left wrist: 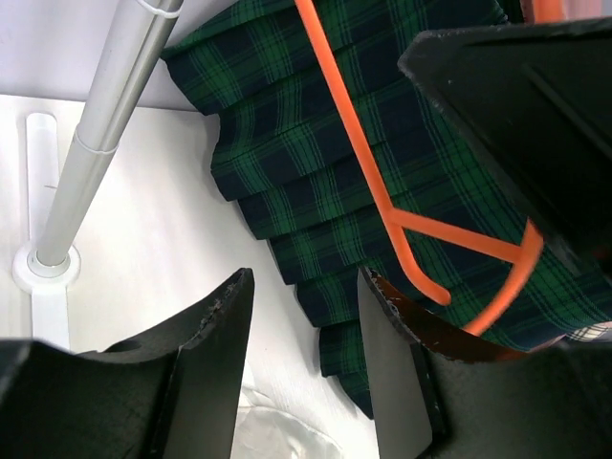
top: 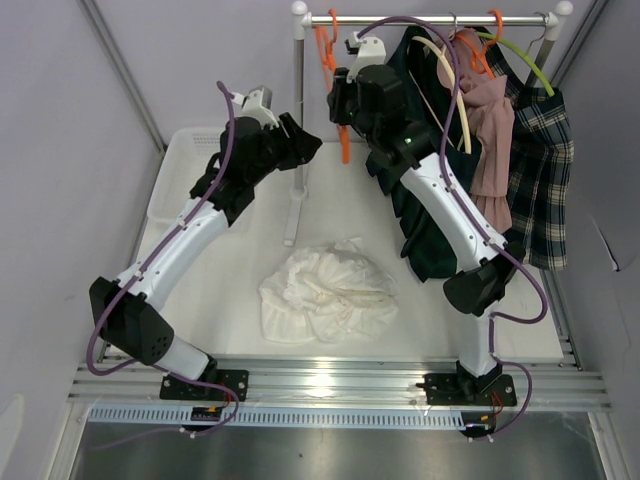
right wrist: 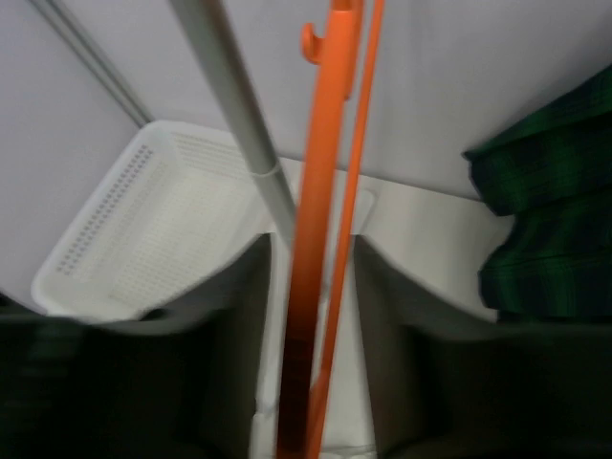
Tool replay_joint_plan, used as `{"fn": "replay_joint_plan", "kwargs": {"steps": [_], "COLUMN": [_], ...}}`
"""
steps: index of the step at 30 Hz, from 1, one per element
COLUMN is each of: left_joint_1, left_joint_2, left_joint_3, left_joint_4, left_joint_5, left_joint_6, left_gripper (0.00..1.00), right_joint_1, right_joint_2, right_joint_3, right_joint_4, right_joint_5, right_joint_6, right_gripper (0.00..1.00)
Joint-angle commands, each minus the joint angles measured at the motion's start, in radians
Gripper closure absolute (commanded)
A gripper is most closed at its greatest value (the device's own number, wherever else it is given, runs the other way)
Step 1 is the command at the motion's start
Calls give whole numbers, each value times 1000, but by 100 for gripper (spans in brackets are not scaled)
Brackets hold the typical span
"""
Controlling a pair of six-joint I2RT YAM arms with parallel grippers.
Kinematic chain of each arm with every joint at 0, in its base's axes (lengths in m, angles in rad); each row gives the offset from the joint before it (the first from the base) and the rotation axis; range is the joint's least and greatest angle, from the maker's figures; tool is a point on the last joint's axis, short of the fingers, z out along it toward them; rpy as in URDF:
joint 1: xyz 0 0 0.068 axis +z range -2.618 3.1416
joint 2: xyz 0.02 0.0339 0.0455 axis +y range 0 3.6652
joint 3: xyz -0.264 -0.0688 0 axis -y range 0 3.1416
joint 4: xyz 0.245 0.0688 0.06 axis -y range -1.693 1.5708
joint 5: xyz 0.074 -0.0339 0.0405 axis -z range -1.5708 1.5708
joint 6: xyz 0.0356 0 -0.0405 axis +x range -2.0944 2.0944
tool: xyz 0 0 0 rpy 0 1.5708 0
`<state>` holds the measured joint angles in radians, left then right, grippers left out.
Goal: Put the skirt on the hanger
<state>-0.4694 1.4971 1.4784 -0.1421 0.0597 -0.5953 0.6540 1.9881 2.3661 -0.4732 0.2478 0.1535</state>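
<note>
Black fingers (right wrist: 234, 325) of the right gripper (right wrist: 312, 253) stand on either side of the orange hanger (right wrist: 320, 143). The wrist view is blurred, but a thin sliver shows on each side, so the jaws are apart around the hanger rather than pressed on it. Just behind runs the grey rack pole (right wrist: 239, 105), with a white basket (right wrist: 143, 220) beyond it on the table (top: 240, 260).

The left gripper (left wrist: 303, 287) is raised in front of the pole, jaws parted and empty. It faces the hanger's lower bar and a green plaid skirt (left wrist: 316, 172) behind it. The right arm's black housing (left wrist: 535, 124) crowds the upper corner of that view.

From above, the plaid skirt hangs from the rail (top: 430, 18) behind the right arm. A pink garment (top: 490, 130) and a second plaid skirt (top: 545, 170) hang further right. The crumpled white garment (top: 328, 290) lies on the table between the two arms, well below the hanger and apart from both grippers.
</note>
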Motion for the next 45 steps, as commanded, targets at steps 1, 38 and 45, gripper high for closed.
{"fn": "replay_joint_plan", "kwargs": {"steps": [1,38,45], "left_joint_1": [-5,-5,-6], "left_joint_2": [-55,-307,-368], "left_joint_3": [10,-135,-199], "left_joint_4": [24,-105,-220], "left_joint_5": [19,48,22], "left_joint_6": [3,143,141], "left_gripper": [47,33,37], "right_joint_1": [-40,-88,-96], "right_joint_2": [-9,-366,-555], "right_joint_3": [41,-296,-546], "right_joint_4": [-12,-7,-45], "right_joint_5": [10,-116,-215], "right_joint_6": [-12,27,101], "right_gripper": [73,100,100]}}
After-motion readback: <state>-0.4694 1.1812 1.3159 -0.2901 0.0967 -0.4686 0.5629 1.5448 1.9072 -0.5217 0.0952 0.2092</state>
